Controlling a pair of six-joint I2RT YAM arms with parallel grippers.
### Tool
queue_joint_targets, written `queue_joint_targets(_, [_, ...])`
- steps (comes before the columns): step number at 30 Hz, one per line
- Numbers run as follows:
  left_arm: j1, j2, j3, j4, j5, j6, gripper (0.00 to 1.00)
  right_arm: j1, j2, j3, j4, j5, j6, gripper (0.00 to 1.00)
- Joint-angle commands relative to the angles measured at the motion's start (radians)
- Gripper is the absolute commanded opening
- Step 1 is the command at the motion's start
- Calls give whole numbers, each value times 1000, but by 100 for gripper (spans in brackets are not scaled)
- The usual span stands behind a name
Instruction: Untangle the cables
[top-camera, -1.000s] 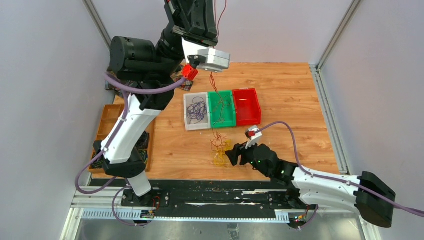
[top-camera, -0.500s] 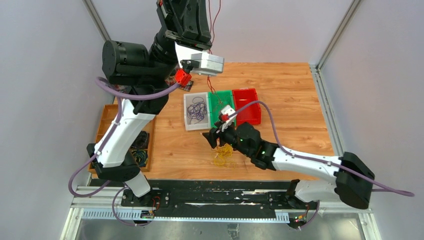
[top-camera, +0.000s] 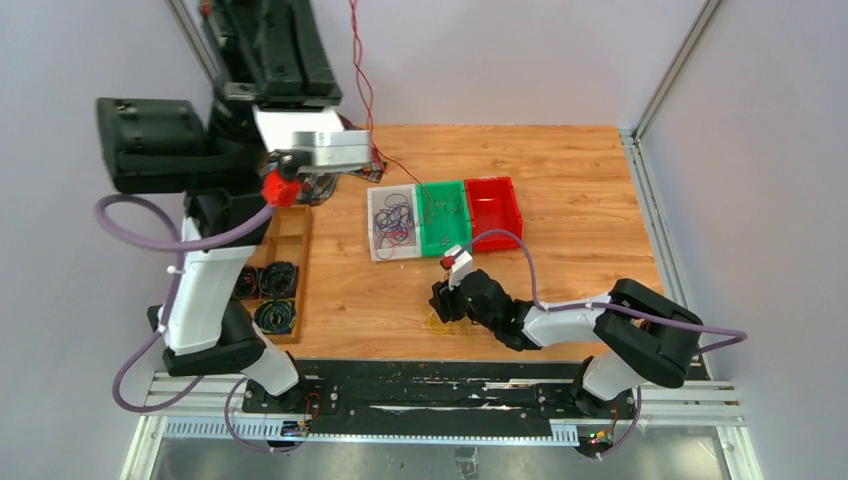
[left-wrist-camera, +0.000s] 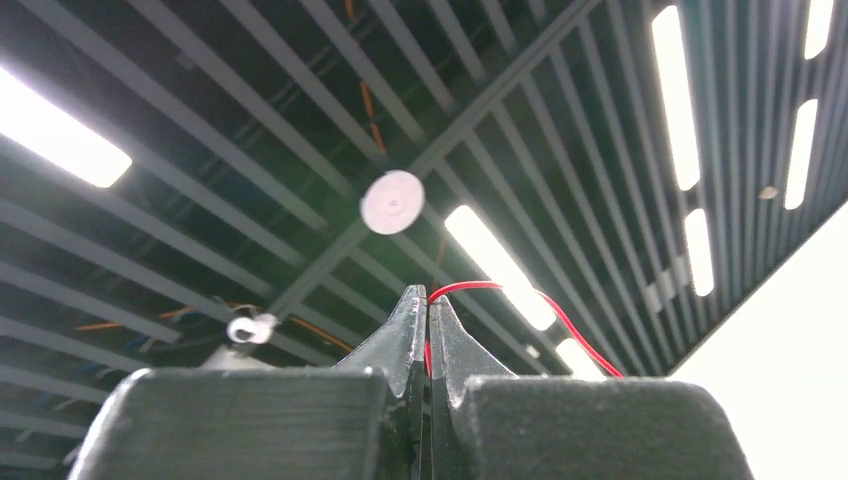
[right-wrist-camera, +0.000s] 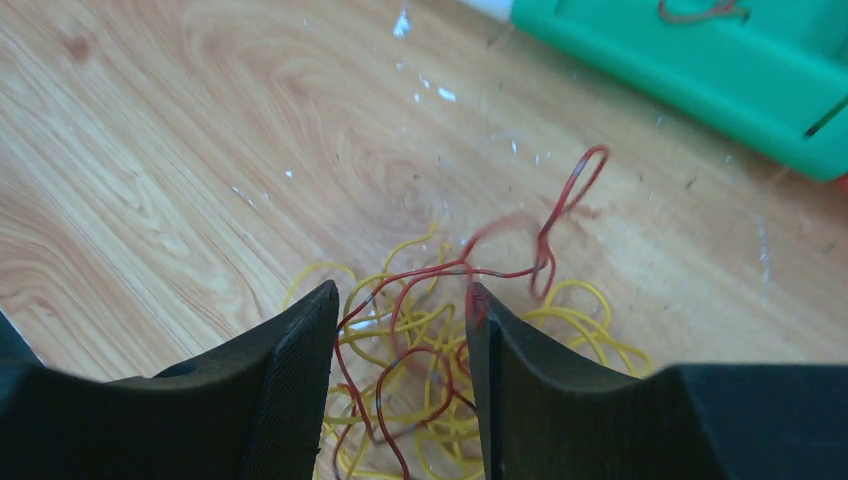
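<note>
The cables are split up. A loose tangle of yellow and dark red wires (right-wrist-camera: 410, 335) lies on the wooden table near the front edge (top-camera: 441, 320). My right gripper (right-wrist-camera: 400, 290) stands low over this tangle, jaws open, with several strands lying loose between the fingers. My left gripper (left-wrist-camera: 428, 300) is raised high, pointing at the ceiling, and is shut on a thin red cable (left-wrist-camera: 557, 305). That cable hangs down toward the green bin (top-camera: 447, 249). Purple cables (top-camera: 393, 218) lie in the white bin. In the top view the left fingers are beyond the upper edge.
A red bin (top-camera: 494, 243) stands right of the green one. A wooden tray (top-camera: 303, 262) with dark coiled cords sits at the left table edge, under the raised left arm. The green bin's wall (right-wrist-camera: 700, 75) is just beyond the tangle.
The left arm swung left and higher, drawing the red cable up with it. The right gripper went toward the green bin, then came back down over the tangle.
</note>
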Motion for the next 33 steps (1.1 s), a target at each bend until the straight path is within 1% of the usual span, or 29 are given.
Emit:
queue_joint_targets(1, [-9, -76, 48, -33, 10, 128, 1, -9, 42, -59, 98, 15, 75, 50])
queue_joint_targets(5, [-9, -134, 53, -85, -15, 156, 1, -9, 54, -135, 153, 23, 118, 51])
queue_joint_targets(9, [-9, -227, -116, -78, -38, 163, 1, -8, 2, -170, 146, 20, 147, 52])
queue_joint_targets(10, [-9, -245, -168, -78, -36, 163, 1, -8, -25, -172, 132, 21, 152, 53])
queue_joint_targets(13, [-9, -263, -234, -78, -43, 159, 1, -6, -130, -155, 55, 37, 160, 60])
queue_joint_targets(17, [-9, -243, -251, -79, -63, 138, 1, -4, -289, -100, -88, 64, 152, 72])
queue_joint_targets(21, [-9, -207, -253, -82, -70, 125, 1, -6, -404, -20, -236, 107, 132, 75])
queue_joint_targets(24, [-8, -181, -258, -82, -74, 118, 1, -9, -458, 36, -285, 135, 108, 76])
queue_joint_targets(29, [-9, -129, -252, -76, -77, 101, 1, -24, -474, 94, -286, 162, 83, 76])
queue_joint_targets(33, [-9, -76, -245, -48, -92, 75, 1, -70, -440, 133, -279, 189, 98, 76])
